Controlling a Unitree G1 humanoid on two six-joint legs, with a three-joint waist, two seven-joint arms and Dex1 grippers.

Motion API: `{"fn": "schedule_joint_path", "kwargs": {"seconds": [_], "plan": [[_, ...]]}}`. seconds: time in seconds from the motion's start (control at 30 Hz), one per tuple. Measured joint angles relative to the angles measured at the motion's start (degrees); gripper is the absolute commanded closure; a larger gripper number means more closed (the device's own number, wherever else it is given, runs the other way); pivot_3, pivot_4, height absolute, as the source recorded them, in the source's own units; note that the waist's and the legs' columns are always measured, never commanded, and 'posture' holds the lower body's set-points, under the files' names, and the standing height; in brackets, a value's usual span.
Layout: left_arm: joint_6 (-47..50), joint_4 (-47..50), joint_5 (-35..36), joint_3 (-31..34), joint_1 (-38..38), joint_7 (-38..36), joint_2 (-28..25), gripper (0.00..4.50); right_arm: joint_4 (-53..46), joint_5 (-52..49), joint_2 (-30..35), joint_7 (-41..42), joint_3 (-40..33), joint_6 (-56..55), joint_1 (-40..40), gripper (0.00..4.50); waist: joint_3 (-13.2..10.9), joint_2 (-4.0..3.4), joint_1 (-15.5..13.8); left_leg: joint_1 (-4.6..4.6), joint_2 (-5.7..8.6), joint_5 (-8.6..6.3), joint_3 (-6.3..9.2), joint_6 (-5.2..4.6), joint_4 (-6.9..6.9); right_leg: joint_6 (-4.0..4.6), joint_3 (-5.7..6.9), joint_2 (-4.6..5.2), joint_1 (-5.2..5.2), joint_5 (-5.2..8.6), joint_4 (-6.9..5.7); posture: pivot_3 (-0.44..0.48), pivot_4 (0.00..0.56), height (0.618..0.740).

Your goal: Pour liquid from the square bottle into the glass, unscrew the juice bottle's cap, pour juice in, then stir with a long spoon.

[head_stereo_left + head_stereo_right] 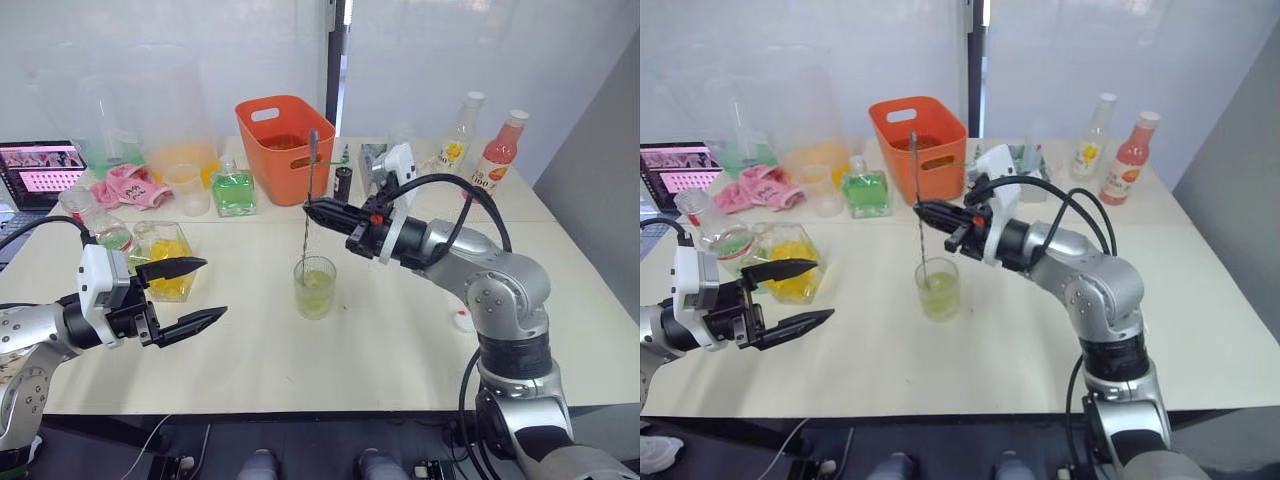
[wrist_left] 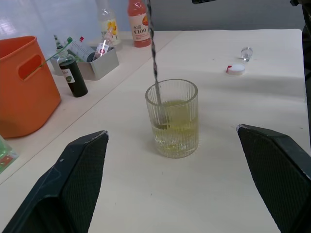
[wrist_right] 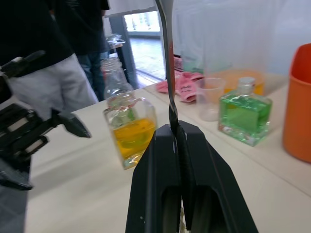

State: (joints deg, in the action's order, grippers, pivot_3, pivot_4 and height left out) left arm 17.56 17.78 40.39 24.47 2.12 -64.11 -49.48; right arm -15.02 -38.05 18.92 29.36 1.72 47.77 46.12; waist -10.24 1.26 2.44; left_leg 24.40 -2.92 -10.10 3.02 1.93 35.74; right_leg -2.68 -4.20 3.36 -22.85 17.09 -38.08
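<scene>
Glass (image 1: 315, 287), at frame centre and holding pale green-yellow liquid, has the long spoon (image 1: 309, 190) standing in it, pinched by my right claw (image 1: 312, 210), left claw (image 1: 193, 293) wide and empty: stirring stage, next needing small steady circles.

table (image 1: 400, 340): cream, wide | back wall (image 1: 500, 50): white, frosted panels, brightly lit | side wall (image 1: 600, 140): grey

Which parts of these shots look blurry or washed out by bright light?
Eye views: the backlit window wall bleaches the tall clear plastic containers at the back left. Right wrist view: the black fingers and thin silver long spoon are sharper; the square yellow-liquid bottle is soft. Left wrist view: near fingers fairly sharp.
</scene>
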Motion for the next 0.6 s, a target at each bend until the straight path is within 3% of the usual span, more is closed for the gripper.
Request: {"fn": "schedule_joint_path", "kwargs": {"seconds": [0.17, 0.3, 0.6], "plan": [[0.0, -0.02, -0.03, -0.09, 0.08, 0.0, 0.0, 0.02, 1.21, 2.34, 3.62, 1.9, -0.07, -1.33, -0.68, 4.5, 0.0, 0.0, 0.0, 0.0, 0.0, 0.0, 0.0, 0.0, 0.0, 0.0, 0.0, 0.01, -0.01, 0.0, 0.0, 0.0, 0.15, 0.739], [0.0, -0.04, -0.05, -0.2, 0.11, -0.05, 0.0, 0.02, -2.79, -1.24, 6.82, 4.28, -0.81, 2.78, -2.28, 4.5, 0.0, 0.0, 0.01, 0.0, 0.0, 0.0, 0.0, 0.0, 0.0, 0.0, 0.0, 0.01, 0.0, 0.0, -0.01, 0.0, 0.15, 0.739], [-0.01, -0.03, -0.1, -0.43, 0.08, -0.21, 0.0, 0.02, -5.16, -5.36, 0.04, 1.09, -1.5, 4.7, -1.44, 4.5, 0.0, 0.0, 0.19, -0.01, -0.02, 0.0, 0.0, 0.0, 0.0, 0.01, -0.01, -0.02, 0.0, 0.0, -0.02, 0.0, 0.15, 0.739]]}}
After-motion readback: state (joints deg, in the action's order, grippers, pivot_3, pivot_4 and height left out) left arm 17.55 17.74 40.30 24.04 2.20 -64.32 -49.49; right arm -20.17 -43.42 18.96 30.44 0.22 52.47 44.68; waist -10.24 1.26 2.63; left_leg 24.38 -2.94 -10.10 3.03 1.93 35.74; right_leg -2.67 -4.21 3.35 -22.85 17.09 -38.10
